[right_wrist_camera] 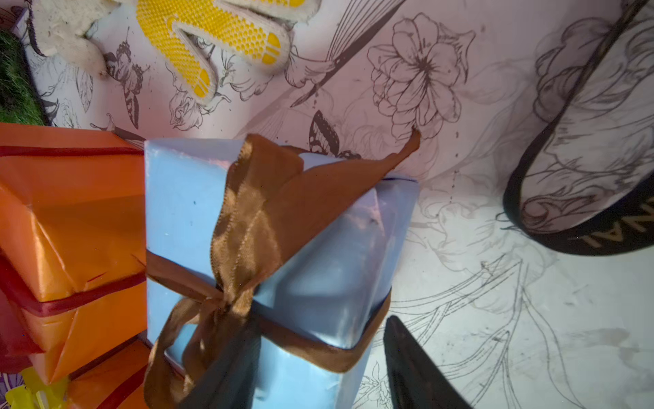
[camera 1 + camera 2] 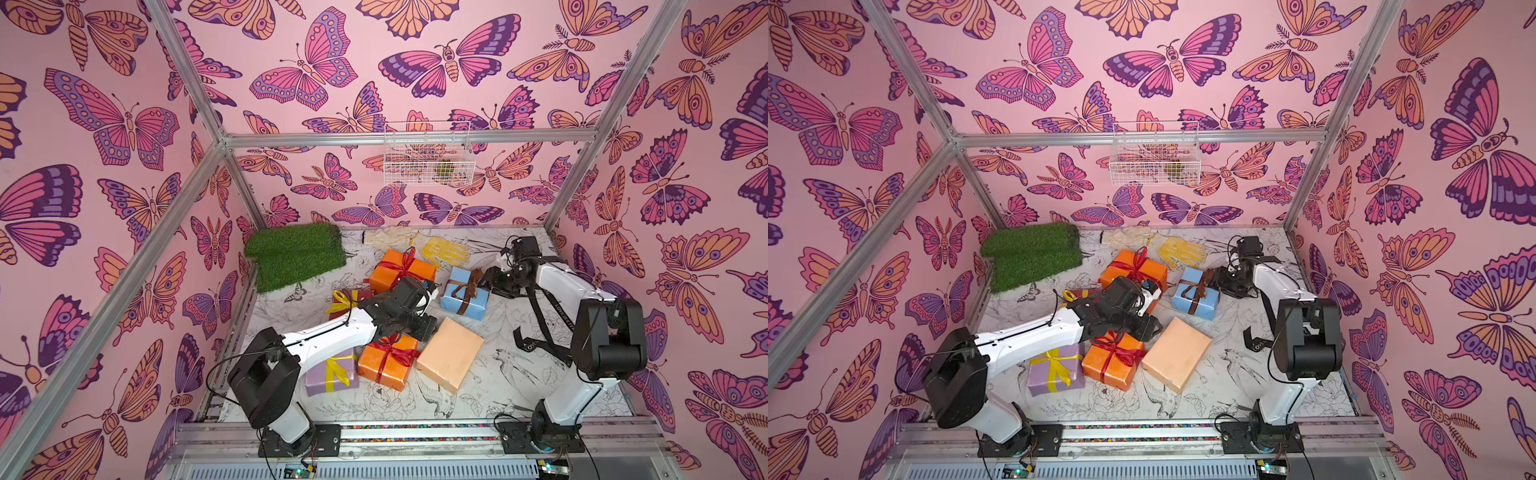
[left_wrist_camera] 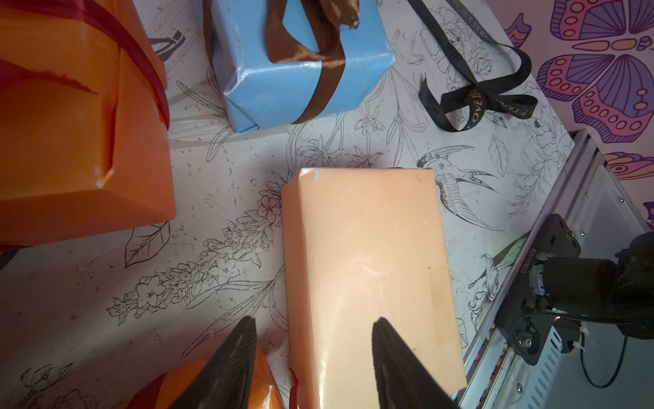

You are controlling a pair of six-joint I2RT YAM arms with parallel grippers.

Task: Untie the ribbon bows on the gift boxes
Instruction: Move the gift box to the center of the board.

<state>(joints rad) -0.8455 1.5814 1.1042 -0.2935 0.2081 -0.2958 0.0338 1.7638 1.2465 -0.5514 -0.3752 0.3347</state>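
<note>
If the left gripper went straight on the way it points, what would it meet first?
Likely the peach gift box, which the left gripper faces with open jaws; depth is unclear.

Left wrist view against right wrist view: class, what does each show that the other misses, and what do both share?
Only the left wrist view shows the peach box, bare of ribbon. Only the right wrist view shows the yellow glove and the green turf mat. Both show the light blue box with the brown ribbon around it, an orange box with red ribbon, and the black lettered ribbon lying loose on the table.
</note>
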